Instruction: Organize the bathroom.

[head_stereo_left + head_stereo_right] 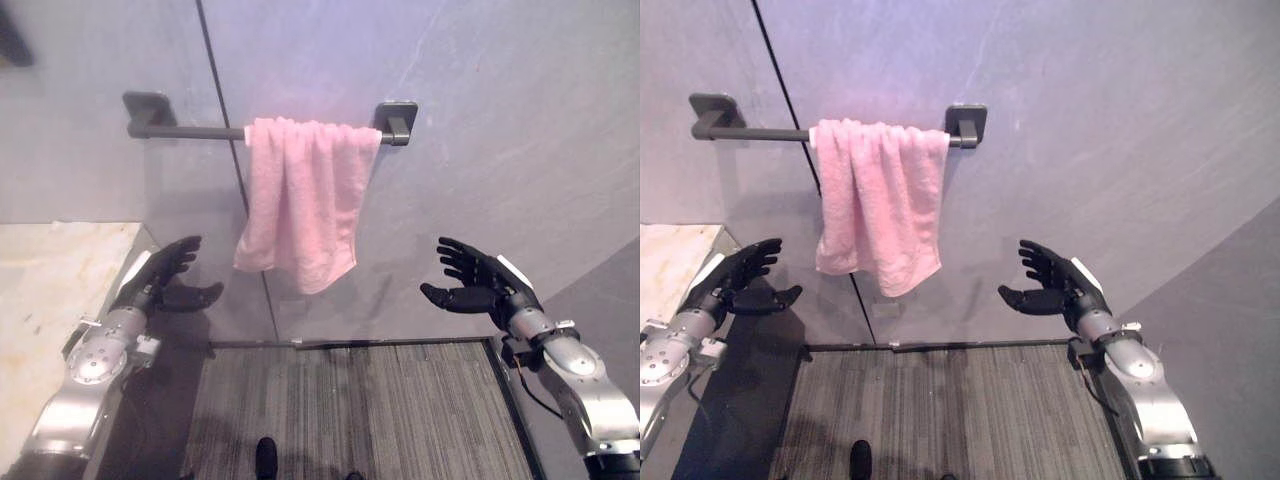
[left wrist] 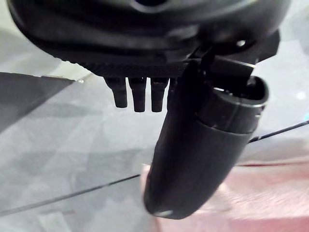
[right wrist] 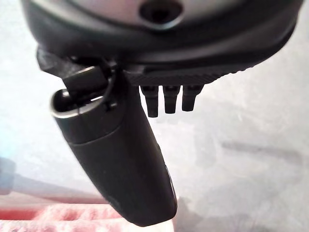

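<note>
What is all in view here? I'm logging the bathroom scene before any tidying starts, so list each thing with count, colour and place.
Towel: one, pink, draped over the right end of the bar, bunched, hanging down the wall.
Towel bar: one, dark grey, fixed to the wall on two mounts.
Wall: grey panels with a dark vertical seam behind the towel.
Counter: one, pale marbled, at the left.
Floor mat: one, grey striped, below the wall.
Left hand: dark, open, left of the towel, apart from it.
Right hand: dark, open, right of the towel, holding nothing.
</note>
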{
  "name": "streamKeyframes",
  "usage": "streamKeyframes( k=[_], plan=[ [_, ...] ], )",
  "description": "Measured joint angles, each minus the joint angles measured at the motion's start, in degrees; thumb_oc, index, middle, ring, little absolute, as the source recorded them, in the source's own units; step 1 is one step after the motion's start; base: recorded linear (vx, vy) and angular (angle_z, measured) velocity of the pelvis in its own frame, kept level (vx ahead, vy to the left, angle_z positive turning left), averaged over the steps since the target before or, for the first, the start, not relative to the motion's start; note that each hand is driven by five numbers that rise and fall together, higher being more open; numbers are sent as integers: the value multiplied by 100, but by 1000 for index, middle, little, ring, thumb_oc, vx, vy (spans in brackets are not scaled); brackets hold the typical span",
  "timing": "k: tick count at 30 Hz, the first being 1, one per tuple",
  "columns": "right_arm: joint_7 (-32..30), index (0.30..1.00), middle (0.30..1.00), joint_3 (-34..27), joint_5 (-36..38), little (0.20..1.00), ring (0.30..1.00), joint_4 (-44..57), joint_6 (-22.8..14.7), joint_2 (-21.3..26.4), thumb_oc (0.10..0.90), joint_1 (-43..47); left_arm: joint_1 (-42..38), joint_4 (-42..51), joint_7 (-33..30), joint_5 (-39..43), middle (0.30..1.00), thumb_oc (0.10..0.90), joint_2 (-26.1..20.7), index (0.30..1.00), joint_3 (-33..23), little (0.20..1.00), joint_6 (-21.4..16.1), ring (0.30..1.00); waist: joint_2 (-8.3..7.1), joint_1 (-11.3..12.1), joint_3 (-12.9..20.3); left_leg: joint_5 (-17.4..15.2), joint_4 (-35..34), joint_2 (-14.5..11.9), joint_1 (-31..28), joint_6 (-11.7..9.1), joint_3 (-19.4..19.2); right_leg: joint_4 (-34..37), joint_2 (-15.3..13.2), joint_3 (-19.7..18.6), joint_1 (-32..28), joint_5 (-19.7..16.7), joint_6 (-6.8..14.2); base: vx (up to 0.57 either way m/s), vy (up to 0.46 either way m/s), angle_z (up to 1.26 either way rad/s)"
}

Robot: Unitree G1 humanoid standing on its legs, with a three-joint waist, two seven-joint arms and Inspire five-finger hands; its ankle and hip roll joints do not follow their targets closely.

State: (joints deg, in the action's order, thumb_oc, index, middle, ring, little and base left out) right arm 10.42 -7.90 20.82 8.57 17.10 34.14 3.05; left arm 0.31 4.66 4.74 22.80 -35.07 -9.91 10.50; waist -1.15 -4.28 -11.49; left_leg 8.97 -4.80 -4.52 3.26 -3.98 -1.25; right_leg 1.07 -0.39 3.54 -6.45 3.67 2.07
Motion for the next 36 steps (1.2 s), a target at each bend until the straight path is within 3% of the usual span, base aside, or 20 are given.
streamKeyframes(
  k=[1, 5, 8, 17, 27, 36],
  plan=[
    [-1, 900, 900, 56, 61, 900, 900, 0, 28, 1, 800, 176, -133, 0, -9, 654, 900, 800, 114, 900, 1, 900, 218, 900, -1, 38, 1, 1, 0, -6, -6, 1, 6, 0, 4, 11, -8, -1, 1, 0, 0, 0],
    [-80, 900, 900, 357, 299, 900, 900, 7, 152, 33, 800, 767, -289, -35, -80, 1839, 900, 800, 160, 900, 29, 900, 715, 900, 1, 74, 1, 4, 0, -3, -11, 0, 4, 11, 3, 15, -17, -9, -3, 9, 2, 0],
    [-99, 900, 900, 490, 408, 900, 900, 12, 157, 180, 800, 947, -338, -72, -96, 2235, 900, 800, 160, 900, 46, 900, 970, 900, 1, 114, 1, 4, 1, 3, -11, 1, 7, 20, -4, 25, -25, -9, -2, 12, 6, 1],
    [-238, 900, 900, 508, 441, 900, 900, 7, 399, 242, 800, 1106, -335, -547, 46, 1904, 900, 800, 159, 900, 48, 900, 1543, 900, 8, 112, 3, -2, 0, -8, -46, -4, -15, 121, 3, 22, -101, -47, -8, 18, 2, -1],
    [-231, 900, 900, 510, 669, 900, 900, 6, 533, 551, 800, 1137, -635, -553, 438, 814, 900, 800, -464, 900, 54, 900, 1272, 900, 16, 114, 6, 0, 0, -4, -47, -3, -9, 126, 1, 25, -109, -64, 0, 0, 0, 0],
    [-84, 900, 900, 597, 957, 900, 900, 18, 771, 549, 800, 1160, -1315, -350, 569, 708, 900, 800, -974, 900, 67, 900, 1088, 900, 15, 113, 7, 0, 0, 7, -47, -3, 8, 138, -1, 37, -126, -66, 2, 0, 0, 0]
  ],
)
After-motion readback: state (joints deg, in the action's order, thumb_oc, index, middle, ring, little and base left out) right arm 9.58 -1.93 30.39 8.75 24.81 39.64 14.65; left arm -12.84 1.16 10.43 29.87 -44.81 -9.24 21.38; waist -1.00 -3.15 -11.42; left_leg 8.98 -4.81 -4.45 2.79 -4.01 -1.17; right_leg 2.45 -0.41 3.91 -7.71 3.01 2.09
